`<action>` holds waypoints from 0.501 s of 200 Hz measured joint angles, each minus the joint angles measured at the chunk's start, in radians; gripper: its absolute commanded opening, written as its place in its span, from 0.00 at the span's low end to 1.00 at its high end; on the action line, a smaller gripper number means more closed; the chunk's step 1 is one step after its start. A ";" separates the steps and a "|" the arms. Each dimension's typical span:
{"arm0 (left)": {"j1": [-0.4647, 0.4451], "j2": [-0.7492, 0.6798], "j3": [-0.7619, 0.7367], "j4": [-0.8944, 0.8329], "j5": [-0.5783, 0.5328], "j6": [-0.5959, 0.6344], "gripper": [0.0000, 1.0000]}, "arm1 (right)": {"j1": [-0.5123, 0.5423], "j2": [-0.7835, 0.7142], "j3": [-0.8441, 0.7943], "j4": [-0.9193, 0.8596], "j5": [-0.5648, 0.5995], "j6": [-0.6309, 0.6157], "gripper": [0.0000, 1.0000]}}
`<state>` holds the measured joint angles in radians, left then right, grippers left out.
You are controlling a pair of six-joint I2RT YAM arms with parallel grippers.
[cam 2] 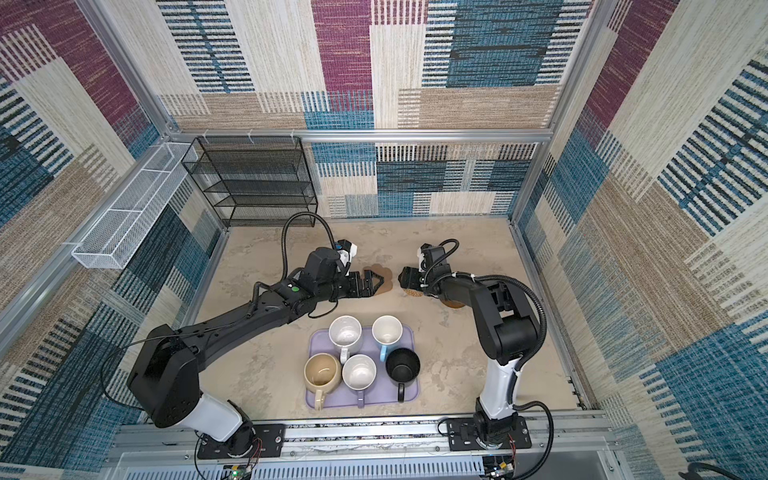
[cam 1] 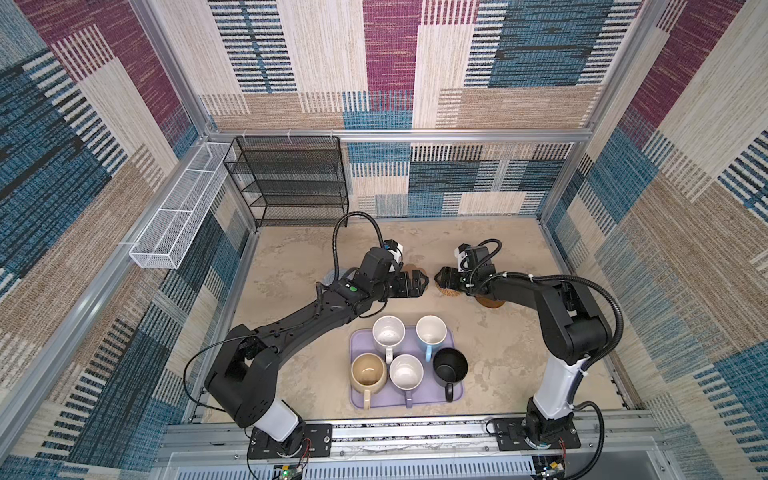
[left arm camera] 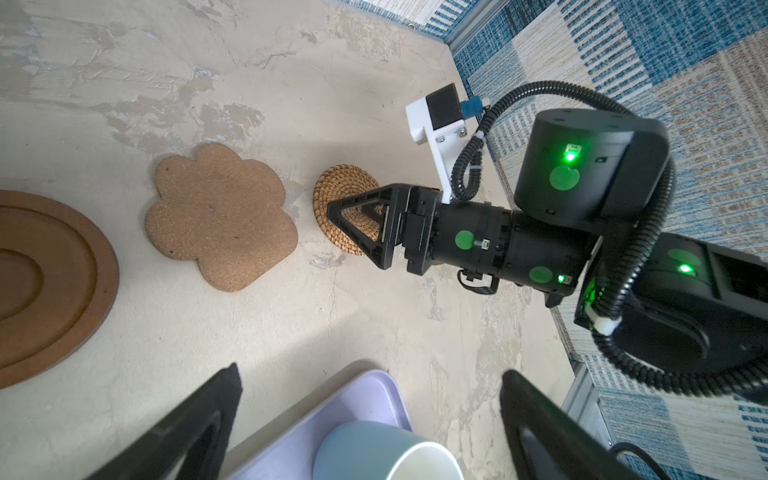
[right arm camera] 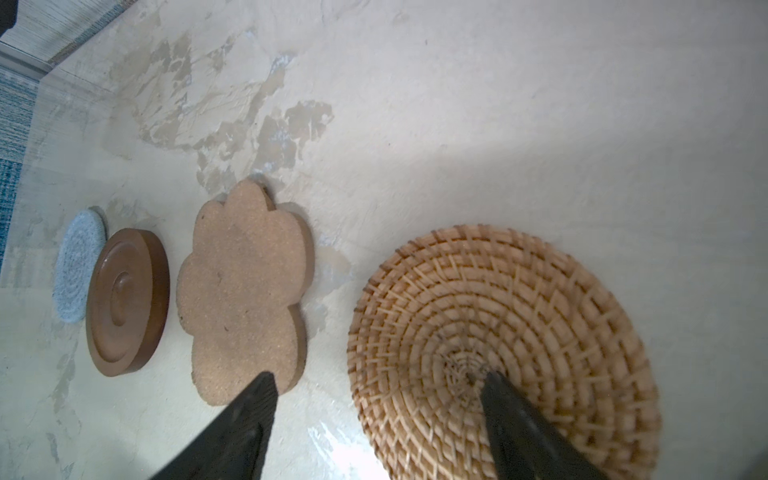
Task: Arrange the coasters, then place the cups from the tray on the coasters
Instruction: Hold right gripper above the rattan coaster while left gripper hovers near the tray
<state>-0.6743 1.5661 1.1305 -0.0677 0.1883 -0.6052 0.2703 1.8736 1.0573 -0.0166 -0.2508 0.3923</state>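
Note:
Four coasters lie in a row in the right wrist view: grey-blue woven (right arm camera: pixel 79 266), brown disc (right arm camera: pixel 124 303), tan paw (right arm camera: pixel 245 291), rattan (right arm camera: pixel 519 324). A second brown disc (cam 1: pixel 492 302) peeks out under the right arm. My right gripper (right arm camera: pixel 380 378) is open low over the rattan coaster's (cam 1: pixel 451 293) left part, one finger above its centre. My left gripper (cam 1: pixel 419 283) is open and empty beside the paw (cam 2: pixel 384 276). The lavender tray (cam 1: pixel 361 399) holds the speckled white (cam 1: pixel 388 332), light blue (cam 1: pixel 431 330), beige (cam 1: pixel 368 371), lavender (cam 1: pixel 406 371) and black (cam 1: pixel 450 365) cups.
A black mesh shelf (cam 1: pixel 291 178) stands at the back left. A white wire basket (cam 1: pixel 178 216) hangs on the left wall. Patterned walls enclose the beige table (cam 1: pixel 498 374). The two grippers face each other closely behind the tray.

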 measured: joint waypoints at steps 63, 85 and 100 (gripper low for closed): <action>0.000 0.010 0.025 -0.019 0.001 0.003 1.00 | 0.000 -0.056 0.045 -0.012 -0.034 -0.029 0.87; 0.000 -0.007 0.025 -0.032 0.002 0.003 1.00 | 0.000 -0.117 0.032 -0.016 -0.025 -0.034 0.97; -0.003 -0.019 0.024 -0.033 0.003 0.003 1.00 | 0.000 -0.172 -0.005 -0.032 -0.008 -0.036 1.00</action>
<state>-0.6769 1.5467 1.1549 -0.1005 0.1913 -0.6022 0.2707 1.7016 1.0519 -0.0486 -0.2588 0.3561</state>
